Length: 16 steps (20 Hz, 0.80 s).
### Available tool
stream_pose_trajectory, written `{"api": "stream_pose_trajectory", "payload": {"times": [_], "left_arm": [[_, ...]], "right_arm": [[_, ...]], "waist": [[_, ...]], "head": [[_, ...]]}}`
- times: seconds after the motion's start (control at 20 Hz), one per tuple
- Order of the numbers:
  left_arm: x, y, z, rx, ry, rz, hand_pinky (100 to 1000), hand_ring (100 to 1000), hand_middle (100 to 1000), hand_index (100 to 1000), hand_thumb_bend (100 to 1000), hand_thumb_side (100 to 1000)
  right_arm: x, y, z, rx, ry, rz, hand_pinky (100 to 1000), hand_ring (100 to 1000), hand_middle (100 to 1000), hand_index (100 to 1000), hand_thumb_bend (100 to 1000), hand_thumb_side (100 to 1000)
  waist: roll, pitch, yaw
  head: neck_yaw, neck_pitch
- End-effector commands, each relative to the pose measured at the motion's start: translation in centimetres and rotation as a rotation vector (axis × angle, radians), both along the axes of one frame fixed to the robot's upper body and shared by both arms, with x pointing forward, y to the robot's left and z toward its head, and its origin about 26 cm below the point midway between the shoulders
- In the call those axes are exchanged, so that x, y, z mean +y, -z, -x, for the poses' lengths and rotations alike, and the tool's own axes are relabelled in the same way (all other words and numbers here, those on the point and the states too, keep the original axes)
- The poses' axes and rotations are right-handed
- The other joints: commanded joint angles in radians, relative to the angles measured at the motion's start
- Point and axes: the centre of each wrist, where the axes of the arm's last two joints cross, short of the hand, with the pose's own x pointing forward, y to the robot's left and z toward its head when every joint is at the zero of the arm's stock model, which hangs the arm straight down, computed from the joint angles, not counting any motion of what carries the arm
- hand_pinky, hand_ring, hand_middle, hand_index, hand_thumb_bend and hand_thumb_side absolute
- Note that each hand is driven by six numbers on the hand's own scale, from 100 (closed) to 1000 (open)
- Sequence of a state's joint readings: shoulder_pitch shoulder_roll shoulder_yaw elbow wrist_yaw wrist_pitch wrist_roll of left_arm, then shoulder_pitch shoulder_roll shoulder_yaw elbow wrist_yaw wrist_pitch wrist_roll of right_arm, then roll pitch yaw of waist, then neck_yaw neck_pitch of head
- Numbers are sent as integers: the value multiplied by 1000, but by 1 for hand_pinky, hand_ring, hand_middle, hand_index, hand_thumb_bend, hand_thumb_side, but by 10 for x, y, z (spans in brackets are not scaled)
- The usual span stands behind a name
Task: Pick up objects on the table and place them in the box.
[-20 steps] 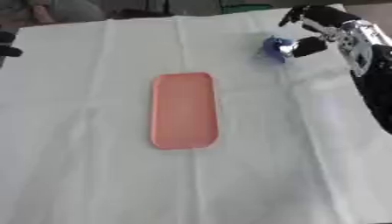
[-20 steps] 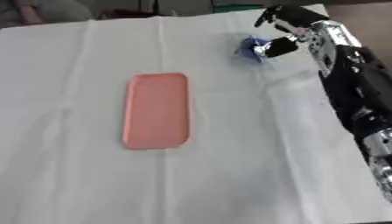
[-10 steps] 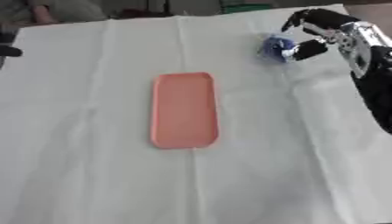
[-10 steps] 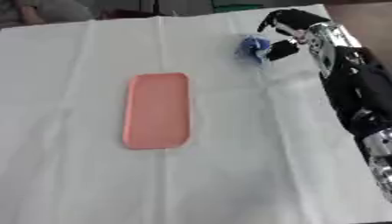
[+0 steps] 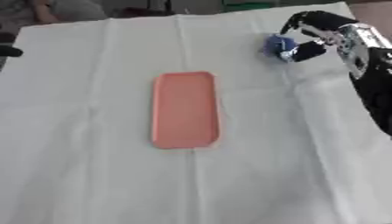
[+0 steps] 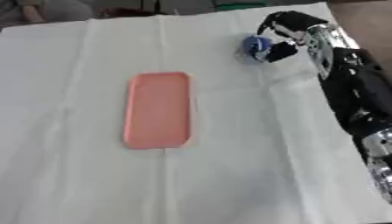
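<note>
Left eye view: white cloth-covered table (image 5: 92, 175), creased. Flat salmon-pink rectangular tray w/ rounded corners (image 5: 184, 109) lies lengthwise at centre. Far right, robot's black right hand (image 5: 312, 30) sits over a small blue crumpled object (image 5: 277, 44); fingers arch above it, thumb below, curled round it, touching. Object is well apart from the tray, near the table's far right corner.

Right eye view: same layout; right arm, black w/ silver joints (image 6: 360, 100), runs along the right edge up to the hand. Left hand not seen in this view; only its dark fingertips show at the far left edge of the left eye view.

White-clothed table (image 5: 92, 175), dim room beyond.
</note>
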<state>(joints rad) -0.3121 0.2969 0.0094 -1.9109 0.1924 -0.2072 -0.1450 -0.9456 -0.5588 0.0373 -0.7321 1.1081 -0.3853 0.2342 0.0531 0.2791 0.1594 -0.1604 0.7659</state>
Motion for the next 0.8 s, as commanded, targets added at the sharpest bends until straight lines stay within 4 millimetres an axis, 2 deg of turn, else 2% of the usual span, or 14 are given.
{"api": "stream_pose_trajectory", "payload": {"times": [0.05,0.8], "left_arm": [[-1,-8,2,-33,10,-10,655,701,668,767,195,893],[-2,-10,2,-38,15,-13,655,702,668,767,193,896]], "right_arm": [[-5,-15,0,-49,11,4,847,822,822,813,378,632],[-10,-10,1,-46,36,6,849,823,817,817,384,623]], "waist": [[-1,-14,3],[2,-2,7]], "head": [[-2,4],[1,4]]}}
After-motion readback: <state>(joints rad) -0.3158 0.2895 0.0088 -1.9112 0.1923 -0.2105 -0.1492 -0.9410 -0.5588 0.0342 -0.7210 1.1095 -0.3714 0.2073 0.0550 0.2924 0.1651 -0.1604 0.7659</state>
